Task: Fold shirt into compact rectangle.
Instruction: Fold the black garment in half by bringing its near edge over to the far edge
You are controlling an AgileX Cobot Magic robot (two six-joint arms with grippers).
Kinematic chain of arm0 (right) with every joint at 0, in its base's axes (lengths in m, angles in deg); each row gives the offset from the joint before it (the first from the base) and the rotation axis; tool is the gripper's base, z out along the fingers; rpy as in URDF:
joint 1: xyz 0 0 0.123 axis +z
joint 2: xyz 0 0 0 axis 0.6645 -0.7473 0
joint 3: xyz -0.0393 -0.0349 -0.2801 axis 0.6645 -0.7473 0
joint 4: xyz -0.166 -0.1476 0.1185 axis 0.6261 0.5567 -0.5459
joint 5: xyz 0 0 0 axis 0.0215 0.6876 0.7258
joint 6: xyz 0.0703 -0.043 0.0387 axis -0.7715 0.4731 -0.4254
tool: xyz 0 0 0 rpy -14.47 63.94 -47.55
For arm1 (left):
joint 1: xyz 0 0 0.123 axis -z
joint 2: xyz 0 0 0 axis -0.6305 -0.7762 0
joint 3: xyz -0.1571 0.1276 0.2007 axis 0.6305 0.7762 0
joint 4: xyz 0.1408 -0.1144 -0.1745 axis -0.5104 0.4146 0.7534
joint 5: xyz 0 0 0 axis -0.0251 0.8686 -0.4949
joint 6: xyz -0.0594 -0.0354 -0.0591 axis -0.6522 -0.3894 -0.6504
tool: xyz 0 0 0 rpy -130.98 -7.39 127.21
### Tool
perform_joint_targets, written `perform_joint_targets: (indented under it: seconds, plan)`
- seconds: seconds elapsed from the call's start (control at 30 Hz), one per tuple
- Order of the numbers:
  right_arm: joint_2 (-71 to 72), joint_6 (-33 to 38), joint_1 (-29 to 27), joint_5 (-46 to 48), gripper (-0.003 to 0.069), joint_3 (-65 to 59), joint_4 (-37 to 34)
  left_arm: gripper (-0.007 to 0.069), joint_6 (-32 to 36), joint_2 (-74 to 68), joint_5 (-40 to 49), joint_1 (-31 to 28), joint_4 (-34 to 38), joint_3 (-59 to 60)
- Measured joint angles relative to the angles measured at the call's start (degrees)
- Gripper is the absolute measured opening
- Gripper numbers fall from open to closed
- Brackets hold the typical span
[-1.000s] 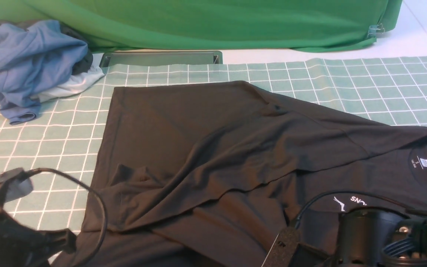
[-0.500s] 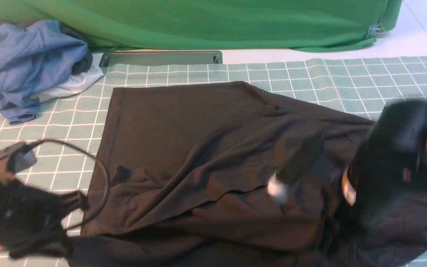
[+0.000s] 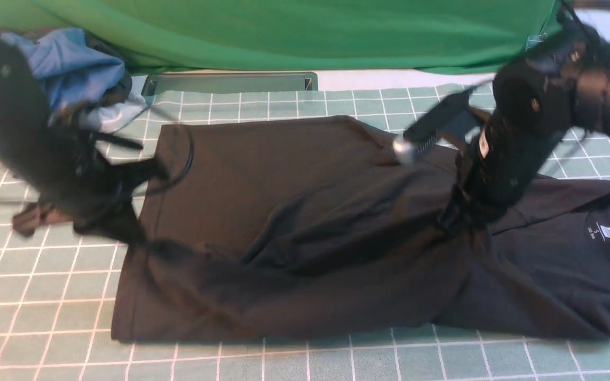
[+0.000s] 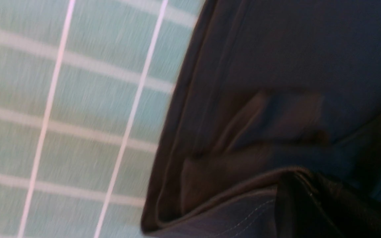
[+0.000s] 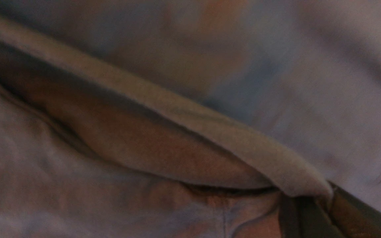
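The black shirt point(image 3: 294, 211) lies spread on the checked mat point(image 3: 45, 296), with its neck label point(image 3: 607, 231) at the right. Its near edge is now a straight fold line. My left gripper point(image 3: 133, 235) is blurred at the shirt's left side and shut on a fold of its hem. In the left wrist view the shirt point(image 4: 276, 66) bunches into the left gripper point(image 4: 296, 188). My right gripper point(image 3: 456, 219) hangs from the upper right, shut on raised fabric at the shirt's middle right. In the right wrist view a ridge of the shirt point(image 5: 144, 148) runs into the right gripper point(image 5: 313, 205).
A heap of blue and white clothes point(image 3: 72, 69) lies at the far left, partly behind my left arm. A grey metal slot point(image 3: 231, 83) sits at the mat's far edge under the green backdrop point(image 3: 284, 32).
Both arms have swung from the near edge up and away, carrying the shirt's near part over itself. The white print that showed near the right arm is now hidden.
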Motion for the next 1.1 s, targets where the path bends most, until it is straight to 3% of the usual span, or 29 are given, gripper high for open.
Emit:
perform_joint_targets:
  seconds: [0.4,0.57,1.0,1.1]
  plan:
    - [-11.91,2.91,-6.1,-0.96,0.0049,19.27,-0.05,0.0019,-0.8,-13.95,2.42,-6.28,2.77,-20.11]
    - [-18.44,3.31,-6.67,-2.02,0.0048,28.15,-0.05,0.0019,3.11,-21.26,2.42,-9.25,8.16,-28.11]
    - [-30.35,2.39,-6.67,-7.42,0.0048,39.33,-0.01,0.0018,3.3,-33.1,-3.2,-9.7,8.41,-39.89]
    - [-30.99,-0.72,-6.94,-11.1,0.0048,39.45,-0.07,0.0018,3.3,-34.56,-5.57,-9.7,8.41,-42.0]
